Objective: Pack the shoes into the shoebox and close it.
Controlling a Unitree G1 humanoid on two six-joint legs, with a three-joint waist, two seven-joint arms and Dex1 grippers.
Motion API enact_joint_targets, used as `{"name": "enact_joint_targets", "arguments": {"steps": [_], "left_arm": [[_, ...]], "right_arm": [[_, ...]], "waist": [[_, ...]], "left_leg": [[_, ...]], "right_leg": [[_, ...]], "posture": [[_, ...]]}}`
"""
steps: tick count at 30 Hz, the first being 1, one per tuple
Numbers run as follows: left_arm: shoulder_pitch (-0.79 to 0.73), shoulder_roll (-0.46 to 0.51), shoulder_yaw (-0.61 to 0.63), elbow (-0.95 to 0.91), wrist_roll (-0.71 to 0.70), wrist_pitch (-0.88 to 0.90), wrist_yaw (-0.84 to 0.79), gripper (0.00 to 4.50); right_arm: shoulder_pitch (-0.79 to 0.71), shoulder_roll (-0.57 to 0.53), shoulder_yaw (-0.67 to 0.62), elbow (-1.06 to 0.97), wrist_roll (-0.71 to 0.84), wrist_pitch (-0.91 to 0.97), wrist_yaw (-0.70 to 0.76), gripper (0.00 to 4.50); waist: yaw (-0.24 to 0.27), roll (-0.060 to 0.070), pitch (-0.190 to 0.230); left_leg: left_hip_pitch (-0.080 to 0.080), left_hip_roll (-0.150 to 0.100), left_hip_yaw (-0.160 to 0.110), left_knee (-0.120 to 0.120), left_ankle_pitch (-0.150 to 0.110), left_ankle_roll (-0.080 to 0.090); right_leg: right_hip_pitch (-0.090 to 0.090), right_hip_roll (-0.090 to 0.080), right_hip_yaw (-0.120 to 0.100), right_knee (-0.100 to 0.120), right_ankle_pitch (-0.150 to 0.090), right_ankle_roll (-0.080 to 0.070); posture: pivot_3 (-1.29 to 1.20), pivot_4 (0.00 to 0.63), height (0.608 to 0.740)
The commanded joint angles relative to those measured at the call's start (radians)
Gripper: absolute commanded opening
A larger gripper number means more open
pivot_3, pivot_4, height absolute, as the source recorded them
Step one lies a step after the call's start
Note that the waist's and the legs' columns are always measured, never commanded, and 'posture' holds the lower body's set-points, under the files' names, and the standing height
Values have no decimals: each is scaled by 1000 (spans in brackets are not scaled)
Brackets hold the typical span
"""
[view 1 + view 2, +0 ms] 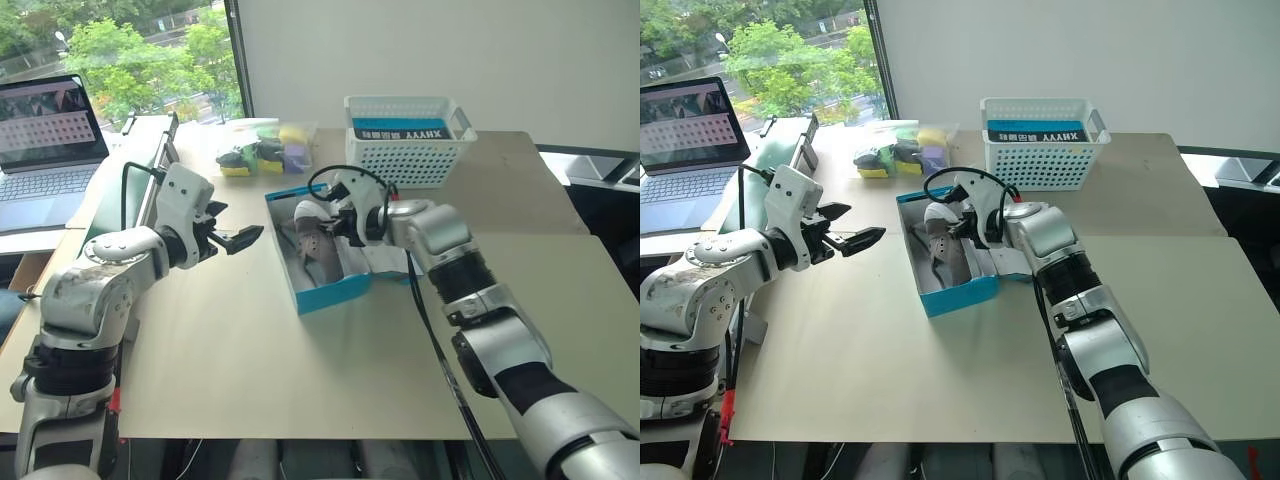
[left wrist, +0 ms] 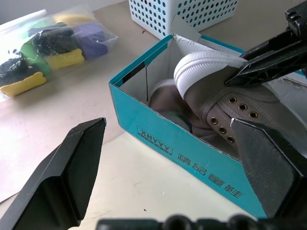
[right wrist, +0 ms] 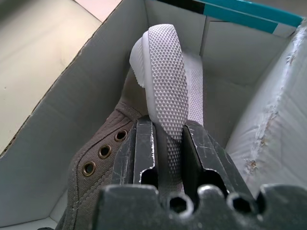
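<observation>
The cyan shoebox stands open in the middle of the table, its lid flap folded out to the right. My right gripper is shut on the pale treaded sole of a grey-brown shoe, which hangs tilted inside the box, toe up. In the left wrist view this shoe rises above the box wall, with a second shoe lying lower in the box. My left gripper stands open and holds nothing, a short way left of the box and just above the table.
A white lattice basket with a cyan item in it stands behind the box. Left of the basket lies a clear bag of yellow, purple and black items. A laptop sits on a side table at far left.
</observation>
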Motion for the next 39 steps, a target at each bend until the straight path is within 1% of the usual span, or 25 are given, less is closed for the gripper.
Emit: {"name": "enact_joint_targets", "arguments": {"steps": [1,5,7,8,9,12,14,16,17,21,26,30,32,36,38,39], "left_arm": [[-14,-3,26,-38,0,-5,7,4457],[-10,1,6,-55,5,-5,1,4457],[-8,3,-3,-61,10,-7,-2,4500],[-9,4,-4,-61,11,-7,-4,4500],[-8,10,-14,-62,18,-10,-8,4500],[-6,12,-31,-67,24,-12,-17,4500],[-7,7,-36,-66,23,-12,-19,4500],[-9,5,-42,-64,24,-14,-22,4500],[-10,5,-45,-62,25,-16,-24,4500],[-13,1,-50,-56,28,-20,-33,4500],[-21,-1,-56,-42,33,-29,-49,4500],[-26,-3,-56,-27,38,-37,-59,4500],[-31,-7,-59,-19,42,-41,-63,4500],[-37,-11,-65,-9,49,-50,-73,4500],[-40,-10,-66,-5,52,-53,-80,4500],[-42,-7,-65,-3,54,-52,-85,4500]], "right_arm": [[-1,28,36,108,-92,-89,-4,330],[-2,76,103,163,-170,-159,19,330],[-1,86,139,168,-211,-183,39,1270],[-2,89,143,172,-222,-189,45,1480],[1,92,164,172,-246,-200,59,1893],[11,89,224,139,-312,-218,89,2880],[14,78,242,112,-345,-226,93,3603],[17,66,248,84,-372,-226,94,4246],[16,59,248,68,-384,-224,94,4474],[15,36,221,-17,-382,-172,139,4474],[-17,-20,98,-193,-319,-48,168,4474],[-54,-39,13,-294,-272,54,174,4474],[-78,-48,-20,-324,-257,88,172,4474],[-86,-63,-36,-348,-249,111,167,4474],[-79,-70,-45,-361,-236,117,170,3940],[-67,-77,-42,-373,-227,123,180,3746]], "waist": [[0,0,0],[0,0,0],[1,0,0],[2,0,0],[2,0,0],[0,0,0],[0,0,0],[1,0,0],[1,0,0],[3,0,0],[4,0,0],[4,0,0],[-2,0,0],[-1,0,0],[1,0,0],[2,0,0]], "left_leg": [[1,0,0,0,0,0],[3,0,0,1,0,0],[4,0,0,1,0,-1],[4,0,0,1,1,-1],[5,0,0,1,1,-1],[5,0,0,1,1,-1],[6,0,0,1,1,-1],[6,0,0,1,1,-1],[6,0,0,2,1,-1],[6,0,-1,2,1,-2],[1,0,-1,2,1,-2],[0,0,-1,2,1,-1],[0,0,-1,2,1,-1],[0,0,-1,2,1,-1],[0,0,-1,2,1,-1],[0,0,-1,2,1,-1]], "right_leg": [[1,0,0,0,0,0],[3,0,0,2,0,0],[3,0,0,3,0,0],[3,0,0,4,0,0],[3,0,0,4,0,0],[4,0,0,5,0,0],[4,0,0,5,0,0],[3,0,0,5,0,0],[3,0,0,6,0,0],[4,0,0,6,0,0],[0,0,0,5,0,0],[-1,0,0,5,0,0],[-1,0,0,5,0,0],[-1,1,0,5,0,0],[-1,0,0,5,0,0],[-1,0,0,5,0,0]], "posture": [[0,150,740],[0,150,740],[0,150,740],[0,150,740],[0,150,740],[0,150,740],[0,150,740],[0,150,740],[0,150,740],[0,150,740],[0,150,740],[0,150,740],[0,150,740],[0,150,740],[0,150,740],[0,150,740]]}}
